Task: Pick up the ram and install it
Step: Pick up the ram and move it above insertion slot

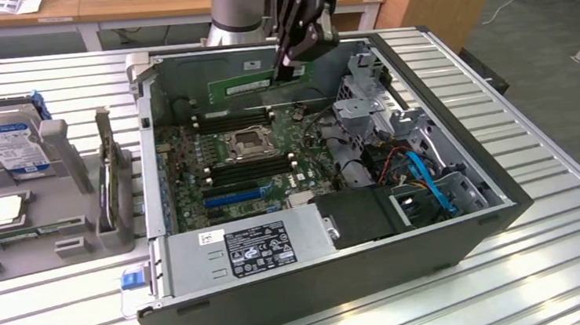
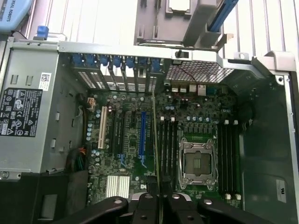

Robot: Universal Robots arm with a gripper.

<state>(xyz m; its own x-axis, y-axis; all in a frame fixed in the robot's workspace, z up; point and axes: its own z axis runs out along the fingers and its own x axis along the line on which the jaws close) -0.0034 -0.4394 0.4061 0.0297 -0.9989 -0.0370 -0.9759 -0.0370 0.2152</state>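
Your gripper [image 1: 288, 70]: pinching the ram [image 1: 244, 84] near one end | ram: held level over the open computer case [image 1: 313, 302], above the motherboard [image 1: 180, 164] | wrist view: you see it edge-on beside the CPU socket [image 2: 198, 161].

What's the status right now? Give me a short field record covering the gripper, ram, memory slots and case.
gripper: black gripper closed on one end of the ram
ram: long thin green circuit-board ram with white label, held above the motherboard, not seated
memory slots: black plastic memory slots beside the silver CPU socket, appear empty
case: open dark grey metal computer case lying on its side
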